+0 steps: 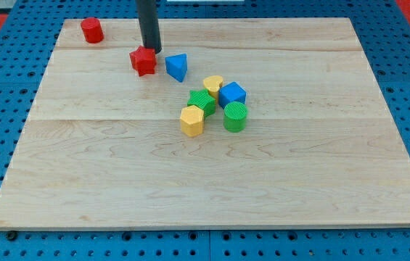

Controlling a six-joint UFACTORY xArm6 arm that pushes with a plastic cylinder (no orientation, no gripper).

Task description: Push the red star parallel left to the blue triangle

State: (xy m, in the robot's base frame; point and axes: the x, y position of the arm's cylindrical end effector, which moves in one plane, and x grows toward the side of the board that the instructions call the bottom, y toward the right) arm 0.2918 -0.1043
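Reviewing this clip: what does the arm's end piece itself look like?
Only a straight, dark grey to black cylindrical rod shows, entering from the view's top. It looks smooth and plain, with no visible cables or markings. My tip is its blunt lower end, beside the red star.

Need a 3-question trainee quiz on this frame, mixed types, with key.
1. True or false: my tip is at the view's bottom edge of the board.
2. Which block lies just to the view's right of the red star? A) green cylinder B) blue triangle C) yellow hexagon
3. Fill in: the lone block in the board's top-left corner is the red ____.

Key:
1. False. My tip sits near the view's top, right behind the red star's upper right side.
2. B. The blue triangle is beside the star, with a small gap; the green cylinder and yellow hexagon are in the central cluster.
3. cylinder.
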